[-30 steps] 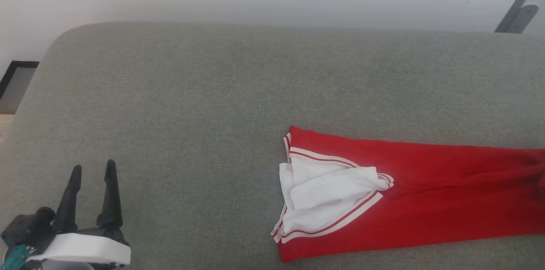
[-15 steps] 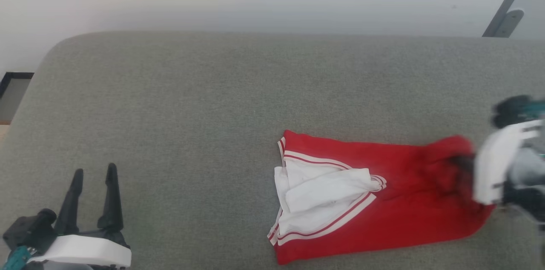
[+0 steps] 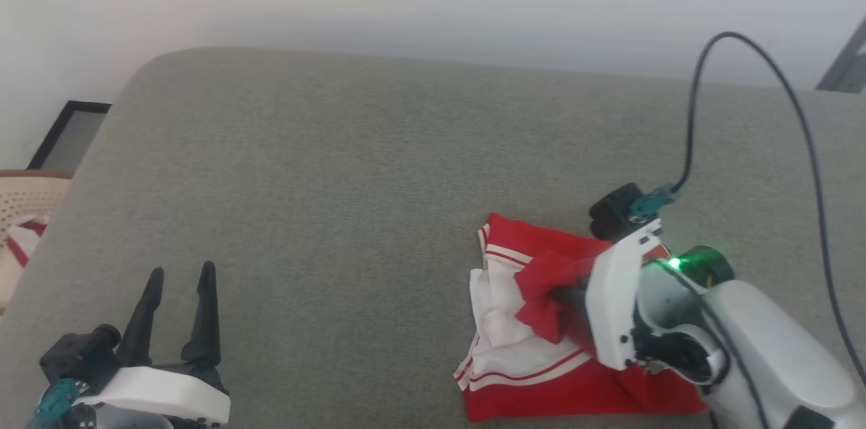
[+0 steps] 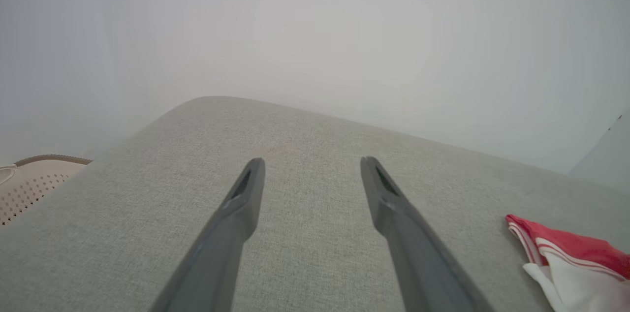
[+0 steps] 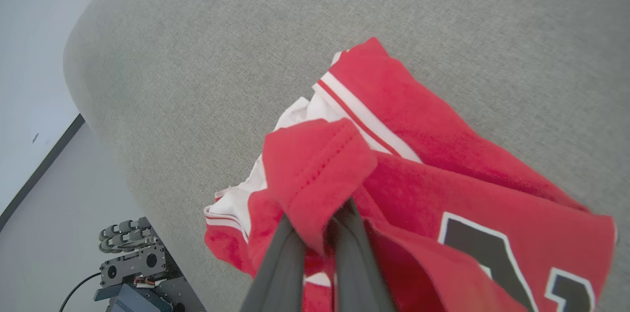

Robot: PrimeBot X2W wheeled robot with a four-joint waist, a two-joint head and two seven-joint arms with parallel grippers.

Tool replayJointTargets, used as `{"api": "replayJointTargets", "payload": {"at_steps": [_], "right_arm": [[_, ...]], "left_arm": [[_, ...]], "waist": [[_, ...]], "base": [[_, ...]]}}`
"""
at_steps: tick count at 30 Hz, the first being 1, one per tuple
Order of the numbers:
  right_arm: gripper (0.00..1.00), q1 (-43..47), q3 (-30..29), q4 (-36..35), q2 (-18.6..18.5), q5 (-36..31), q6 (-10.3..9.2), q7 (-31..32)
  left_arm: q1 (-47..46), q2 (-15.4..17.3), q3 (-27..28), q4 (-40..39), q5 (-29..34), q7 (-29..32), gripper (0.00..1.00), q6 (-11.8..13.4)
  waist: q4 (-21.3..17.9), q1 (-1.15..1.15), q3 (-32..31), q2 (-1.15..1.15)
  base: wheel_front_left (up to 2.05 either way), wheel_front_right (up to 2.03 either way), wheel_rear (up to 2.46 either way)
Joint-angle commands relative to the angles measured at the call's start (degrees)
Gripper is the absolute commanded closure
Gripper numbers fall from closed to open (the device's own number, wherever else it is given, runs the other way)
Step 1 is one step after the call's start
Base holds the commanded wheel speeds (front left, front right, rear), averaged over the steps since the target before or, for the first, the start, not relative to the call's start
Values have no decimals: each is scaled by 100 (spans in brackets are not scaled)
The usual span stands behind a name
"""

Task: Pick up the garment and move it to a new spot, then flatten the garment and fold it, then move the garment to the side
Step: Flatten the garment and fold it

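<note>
The red shirt (image 3: 555, 398) is seen lying crumpled on the grey cushion (image 3: 338, 178), in the lower right of the head view. A red fold of it is pinched between the right jaws, which are closed tight on the cloth. The left jaws are held wide apart and empty at the lower left.

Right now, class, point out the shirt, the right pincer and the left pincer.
shirt (image 3: 575, 398): head view, red near edge.
right pincer (image 5: 322, 218): right wrist view, midway between fingertips, shut on a red fold.
left pincer (image 4: 311, 162): left wrist view, midway between open fingertips.
</note>
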Motion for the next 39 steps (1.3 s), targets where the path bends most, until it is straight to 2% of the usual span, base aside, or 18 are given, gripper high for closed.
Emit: {"api": "replayJointTargets", "payload": {"at_steps": [1,5,6,8,9,13,21,31,39], "right_arm": [[100,-123,156,168,139,-61,-2,-116],[100,-323,441,583,293,-241,-2,-368],[90,-364,511,703,330,-297,-2,-436],[56,-454,612,908,392,-344,-2,-559],[0,-513,644,992,408,-370,-2,-642],[0,-661,777,1153,446,-274,-2,-867],[0,-861,640,850,120,-196,-2,-1413],[0,-453,-283,681,-412,-771,-2,-2690],[0,186,-1121,1011,-464,-1404,-3,-3888]], "left_arm": [[-85,7,-35,29,-33,-21,0,-16],[-118,10,-81,55,-57,-21,0,-16],[-123,5,-92,59,-59,-21,0,-15],[-134,-2,-91,65,-65,-21,0,-15],[-138,-9,-87,63,-75,-21,0,-15],[-98,-17,-37,19,-106,-21,0,-15],[56,17,134,-91,-139,-21,0,-15],[195,75,271,-180,-121,-21,0,-15],[325,124,400,-196,-53,-22,0,-16]], "waist": [[123,0,-39,0],[243,0,-70,0],[264,0,-72,0],[292,0,-80,0],[302,0,-82,0],[272,0,-92,0],[-52,0,-143,0],[-569,0,-220,0],[-947,0,-292,0]], "base": [[0,0,0],[0,0,0],[0,0,0],[0,0,0],[0,0,0],[0,0,0],[0,0,0],[0,0,0],[0,0,0]]}}
